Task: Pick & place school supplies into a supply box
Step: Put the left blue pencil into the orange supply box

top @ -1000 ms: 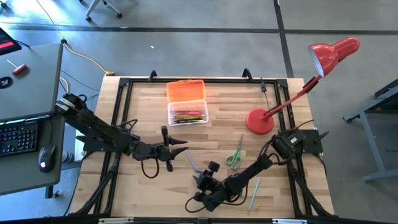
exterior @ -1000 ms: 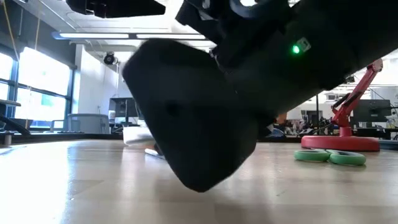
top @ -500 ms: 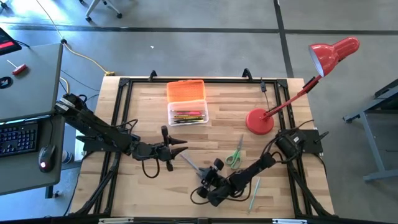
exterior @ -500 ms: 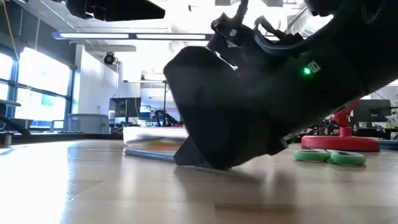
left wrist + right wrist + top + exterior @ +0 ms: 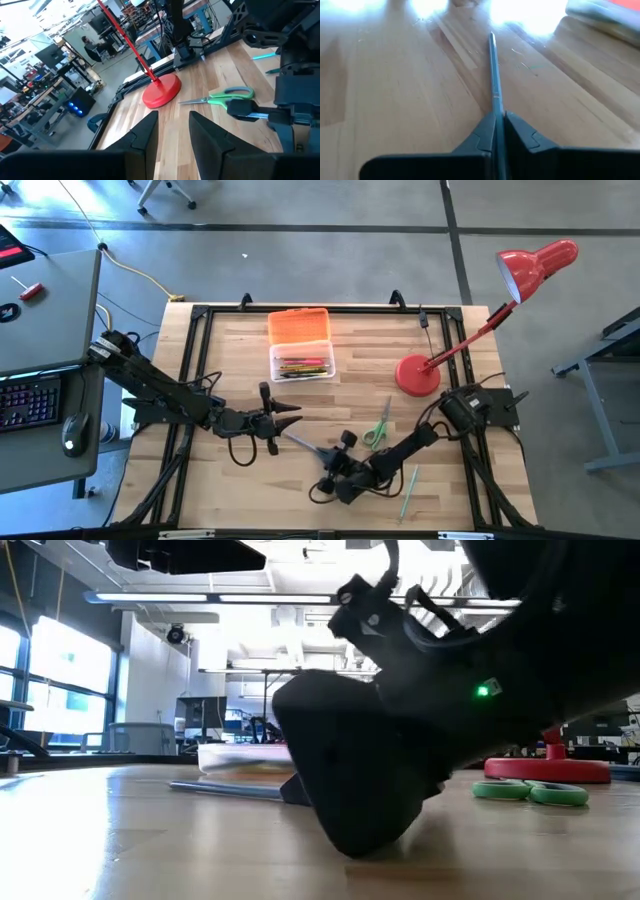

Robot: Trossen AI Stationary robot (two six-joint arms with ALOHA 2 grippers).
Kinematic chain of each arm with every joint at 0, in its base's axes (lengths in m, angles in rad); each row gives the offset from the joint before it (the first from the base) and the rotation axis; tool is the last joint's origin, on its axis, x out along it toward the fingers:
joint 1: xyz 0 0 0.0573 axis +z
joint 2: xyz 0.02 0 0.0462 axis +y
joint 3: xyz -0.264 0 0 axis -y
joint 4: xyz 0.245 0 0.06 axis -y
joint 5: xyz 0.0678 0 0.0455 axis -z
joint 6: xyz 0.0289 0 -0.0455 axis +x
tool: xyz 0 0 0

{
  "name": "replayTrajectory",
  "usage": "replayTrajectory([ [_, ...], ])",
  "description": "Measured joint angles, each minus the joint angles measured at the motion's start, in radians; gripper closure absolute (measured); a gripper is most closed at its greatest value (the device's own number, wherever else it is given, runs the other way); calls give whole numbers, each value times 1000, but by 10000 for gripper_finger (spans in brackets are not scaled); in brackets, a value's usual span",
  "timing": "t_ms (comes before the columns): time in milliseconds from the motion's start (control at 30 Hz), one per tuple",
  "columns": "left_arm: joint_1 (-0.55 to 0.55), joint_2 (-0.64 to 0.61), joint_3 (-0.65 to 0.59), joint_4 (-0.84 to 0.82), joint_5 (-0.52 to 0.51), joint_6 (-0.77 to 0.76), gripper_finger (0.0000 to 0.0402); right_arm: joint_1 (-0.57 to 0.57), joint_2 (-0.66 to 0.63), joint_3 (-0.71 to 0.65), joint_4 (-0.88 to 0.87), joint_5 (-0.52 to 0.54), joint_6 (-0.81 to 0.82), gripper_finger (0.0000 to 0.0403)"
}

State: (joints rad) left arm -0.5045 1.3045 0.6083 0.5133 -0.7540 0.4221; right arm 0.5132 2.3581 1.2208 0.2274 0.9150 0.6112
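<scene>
wooden table (image 5: 230,360) in a lab room with a red desk lamp (image 5: 420,372). right gripper (image 5: 322,454) has its jaws clamped on a grey pen (image 5: 494,85) sticking out ahead, low over the wood. left gripper (image 5: 290,416) waits nearby, fingers apart. supply box (image 5: 301,358) holds pens, orange lid (image 5: 299,326) flipped back. green scissors (image 5: 376,430) lie near the lamp.

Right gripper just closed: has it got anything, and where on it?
Yes: the right gripper is shut on one end of a grey pencil; the rest sticks out ahead. The left gripper holds nothing.
</scene>
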Motion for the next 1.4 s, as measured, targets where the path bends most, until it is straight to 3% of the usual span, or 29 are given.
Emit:
replayTrajectory([
  [267,0,0,0,18,-8,13,262,-28,-110,-7,-22,-5,-204,396],
  [467,-50,-46,56,13,-255,188,262,-106,-284,-13,-116,199,-501,399],
  [533,-84,-57,99,12,-326,245,262,-162,-345,-11,-135,206,-575,398],
  [633,-135,-60,170,8,-418,274,262,-278,-411,-11,-152,96,-639,399],
  [833,-235,-60,245,10,-579,212,262,-523,-455,-8,-204,-359,-622,399],
  [900,-260,-60,244,2,-593,183,262,-573,-448,-10,-260,-450,-629,399],
  [1133,-296,-60,241,-101,-587,70,262,-641,-444,-9,-305,-544,-723,396],
  [1400,-280,-51,240,-252,-546,-108,262,-645,-445,-8,-238,-562,-732,384],
])
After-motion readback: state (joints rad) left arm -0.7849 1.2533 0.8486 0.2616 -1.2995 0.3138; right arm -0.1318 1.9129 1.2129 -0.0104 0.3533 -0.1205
